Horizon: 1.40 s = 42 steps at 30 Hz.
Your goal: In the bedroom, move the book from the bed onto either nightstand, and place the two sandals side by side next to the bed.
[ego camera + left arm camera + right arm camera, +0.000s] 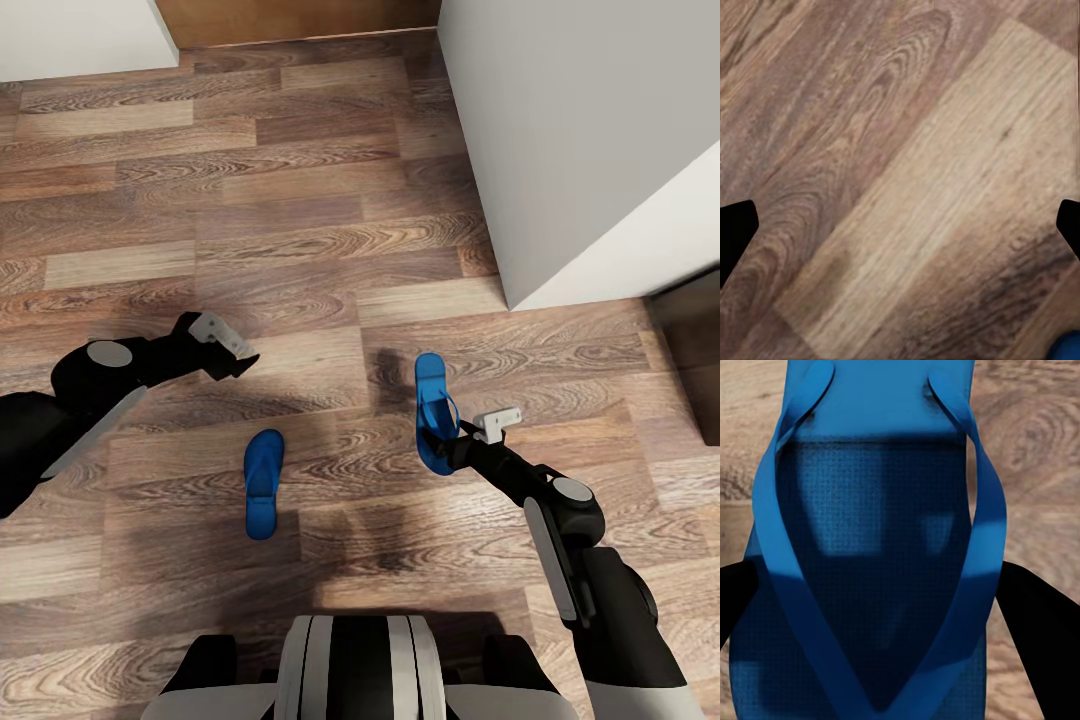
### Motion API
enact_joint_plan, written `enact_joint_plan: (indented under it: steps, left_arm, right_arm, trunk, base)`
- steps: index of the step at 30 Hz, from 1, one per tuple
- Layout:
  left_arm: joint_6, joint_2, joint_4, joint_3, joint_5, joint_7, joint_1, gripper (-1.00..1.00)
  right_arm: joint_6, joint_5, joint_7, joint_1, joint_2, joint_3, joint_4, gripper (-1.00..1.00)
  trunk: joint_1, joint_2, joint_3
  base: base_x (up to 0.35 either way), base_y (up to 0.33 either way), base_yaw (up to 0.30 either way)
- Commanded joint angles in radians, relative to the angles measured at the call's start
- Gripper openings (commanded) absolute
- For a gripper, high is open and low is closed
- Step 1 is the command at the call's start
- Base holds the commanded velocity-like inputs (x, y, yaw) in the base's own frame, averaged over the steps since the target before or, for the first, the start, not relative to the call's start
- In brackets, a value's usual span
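**Two sandals on the plank floor**

Wood-plank floor (300, 230) fills the head view. Lower centre lies one blue sandal (263, 483); right of it, the other sandal (432, 410) sits between the right gripper's (881, 607) fingers, which flank its sides. The left gripper (900, 225) hovers with fingers apart over bare planks. White walls (590, 150) stand upper right.
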Motion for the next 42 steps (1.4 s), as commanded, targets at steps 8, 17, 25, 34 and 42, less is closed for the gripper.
enact_joint_plan:
  steps: [8,17,25,34,42]
  left_arm:
    - [-0.041,0.015,0.001,-0.024,-0.173,-0.182,-0.037,1.00]
    - [-0.196,0.002,0.008,-0.053,-0.565,-0.450,-0.069,1.00]
    - [-0.496,-0.104,0.014,-0.064,-0.818,-0.746,-0.134,1.00]
    - [-0.596,-0.165,-0.001,-0.064,-1.074,-0.892,-0.157,1.00]
    - [-0.734,-0.202,0.020,-0.053,-1.089,-0.918,-0.160,1.00]
  right_arm:
    - [0.006,-0.005,0.000,0.000,-0.001,0.003,-0.001,-1.00]
    - [0.005,-0.005,-0.001,0.000,-0.001,0.025,-0.001,-1.00]
    - [0.020,-0.005,-0.001,-0.002,-0.001,0.035,-0.001,-1.00]
    - [0.033,-0.004,-0.001,-0.003,-0.002,0.035,-0.001,-1.00]
    - [0.034,-0.004,0.000,-0.003,-0.002,0.033,-0.001,-1.00]
  trunk:
    - [0.000,0.000,-0.001]
    - [0.000,0.000,-0.001]
    - [0.000,0.000,-0.001]
    - [0.000,0.000,-0.001]
    - [0.000,0.000,-0.001]
  base:
    - [0.000,0.000,0.000]
    - [0.000,0.000,0.000]
    - [0.000,0.000,0.000]
    - [0.000,0.006,0.000]
    - [0.000,0.005,0.000]
